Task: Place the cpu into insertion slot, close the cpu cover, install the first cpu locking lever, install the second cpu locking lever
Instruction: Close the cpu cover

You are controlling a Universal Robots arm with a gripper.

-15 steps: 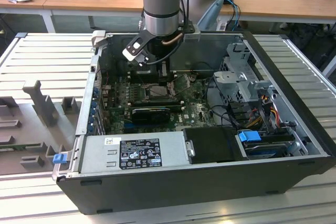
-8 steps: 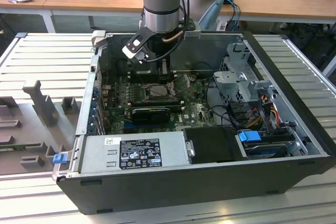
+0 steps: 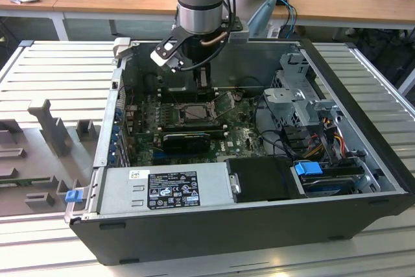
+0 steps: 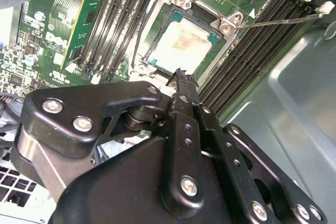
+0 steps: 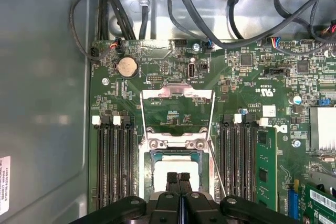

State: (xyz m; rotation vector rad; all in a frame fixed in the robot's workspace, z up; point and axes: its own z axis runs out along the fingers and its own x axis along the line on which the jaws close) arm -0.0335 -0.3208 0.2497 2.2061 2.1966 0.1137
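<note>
The cpu point(image 5: 176, 167) point(image 4: 182, 45), a pale silver square, lies flat in the insertion slot point(image 5: 175, 153) on the green motherboard. The cpu cover point(image 5: 178, 94), a thin silver frame with a square window, stands flipped open beyond the slot. One thin locking lever point(image 4: 278, 21) point(image 5: 217, 169) sticks out beside the slot, unlatched. My gripper point(image 5: 178, 178) point(image 4: 179, 74) hovers just above the chip's near edge with its black fingers shut together and nothing between them. In the exterior view the gripper point(image 3: 187, 69) hangs inside the open computer case, over the slot point(image 3: 188, 113).
Black memory slots point(image 5: 113, 166) flank the socket on both sides. Dark cables point(image 5: 199, 14) run along the board's far edge. The grey case wall point(image 5: 42, 103) is close by. A grey power supply point(image 3: 162, 189) and a drive cage point(image 3: 305, 105) also fill the case.
</note>
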